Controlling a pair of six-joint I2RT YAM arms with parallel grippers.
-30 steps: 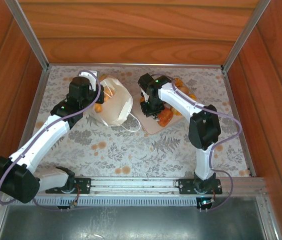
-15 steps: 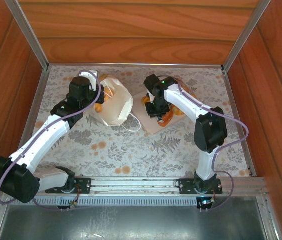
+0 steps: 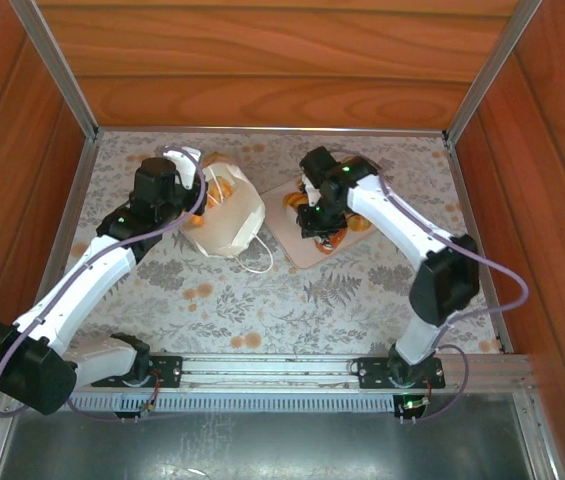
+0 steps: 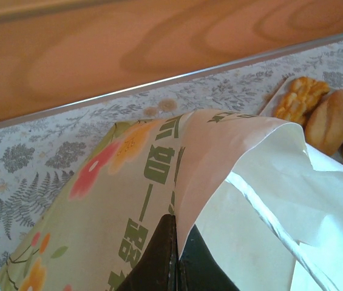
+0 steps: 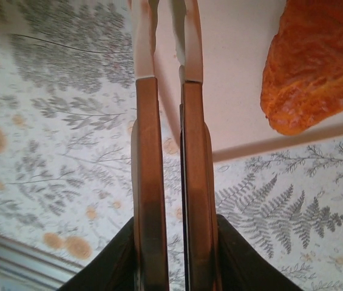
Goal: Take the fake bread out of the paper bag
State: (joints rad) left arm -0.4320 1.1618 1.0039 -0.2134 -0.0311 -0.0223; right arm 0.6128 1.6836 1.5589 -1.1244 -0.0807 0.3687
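One white paper carrier bag point(image 3: 232, 215) is lying just left of the beige square tray point(image 3: 297, 252) of glossy golden-orange toy pastries point(image 4: 332, 118), the left fingers point(image 4: 162, 260) pinching its rim, while the right fingers point(image 5: 149, 182), partly closed and holding tongs, are hovering over that tray.

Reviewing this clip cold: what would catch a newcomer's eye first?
The white paper bag sits just left of centre in the top view, its edge pinched by the left gripper. Right of it, glossy orange fake bread lies on a beige tray, the right gripper hovering above it, partly closed and holding tongs.
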